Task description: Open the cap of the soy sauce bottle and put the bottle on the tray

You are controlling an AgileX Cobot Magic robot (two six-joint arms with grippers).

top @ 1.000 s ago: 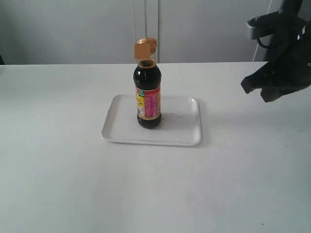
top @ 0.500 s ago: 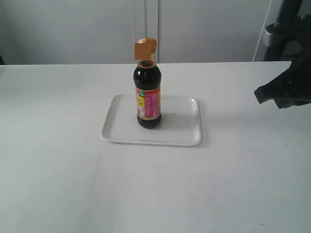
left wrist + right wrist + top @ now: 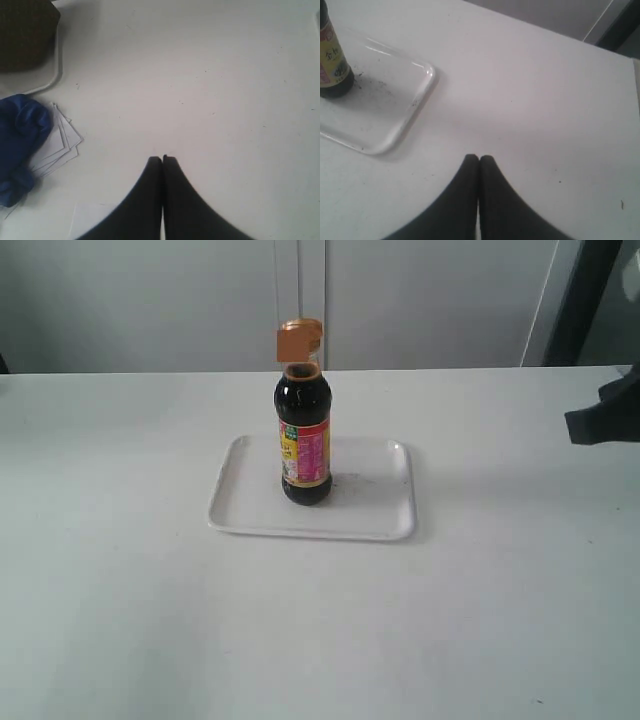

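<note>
Exterior view shows the small clear soy sauce bottle of dark liquid (image 3: 304,435) standing upright near the middle of the flat white rectangular plastic tray (image 3: 250,515), its golden-orange flip cap (image 3: 298,339) hinged open above the neck, so both steps look done. Its pink-red and yellow label carries Chinese characters too small to read. The right gripper (image 3: 479,158) and left gripper (image 3: 162,159) are both empty with fingers pressed together, so nothing beyond parking the arms seems called for.
</note>
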